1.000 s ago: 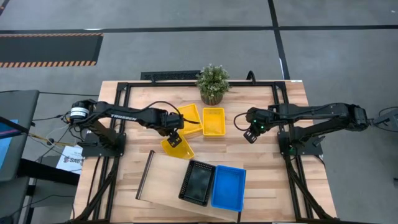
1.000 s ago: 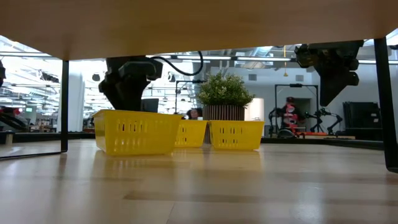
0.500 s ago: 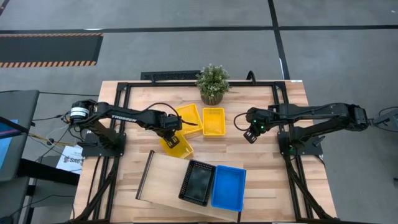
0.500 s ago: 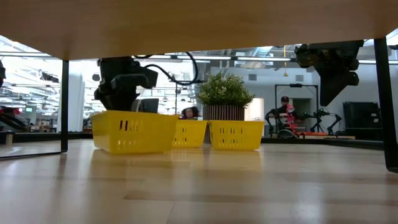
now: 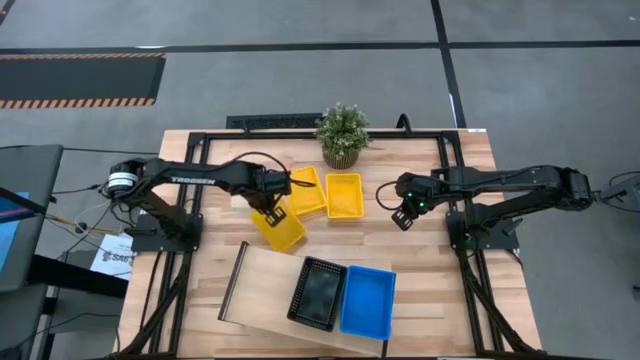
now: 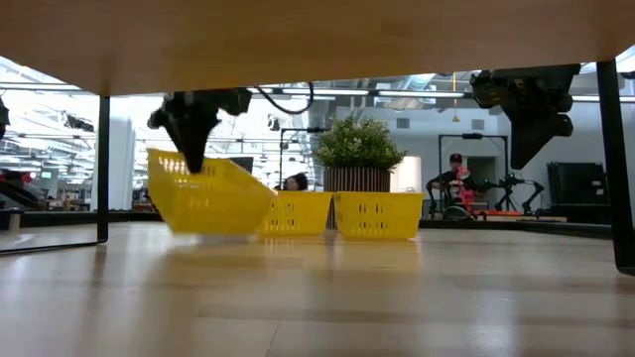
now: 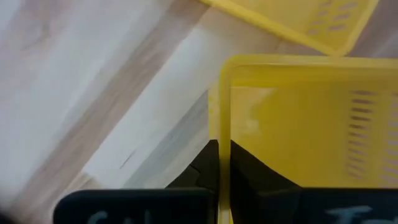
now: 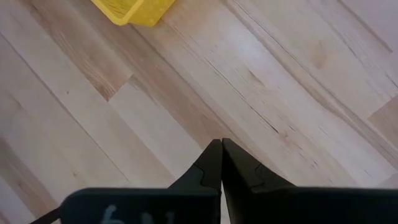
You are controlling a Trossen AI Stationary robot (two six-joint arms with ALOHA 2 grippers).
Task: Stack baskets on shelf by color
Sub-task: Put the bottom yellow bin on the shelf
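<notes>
on the table (image 5: 420, 270), tilted empty yellow basket (image 5: 280, 228) in left gripper (image 5: 272, 213)

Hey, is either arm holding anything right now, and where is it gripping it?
The left gripper pinches a yellow basket by its rim wall, one end tilted up. The right gripper is shut on nothing.

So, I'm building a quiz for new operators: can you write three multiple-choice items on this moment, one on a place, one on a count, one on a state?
1. Where is the black basket?
A on the shelf beside the blue basket
B beside the plant
C in the right gripper

2. How many yellow baskets show?
A one
B three
C five

3. The basket held by the left gripper is
A flat on the table
B upside down
C tilted, one end raised

Key: 1 A, it sits on the shelf next to the blue basket. 2 B, the high view shows three. 3 C, the low view shows the held yellow basket slanted.
</notes>
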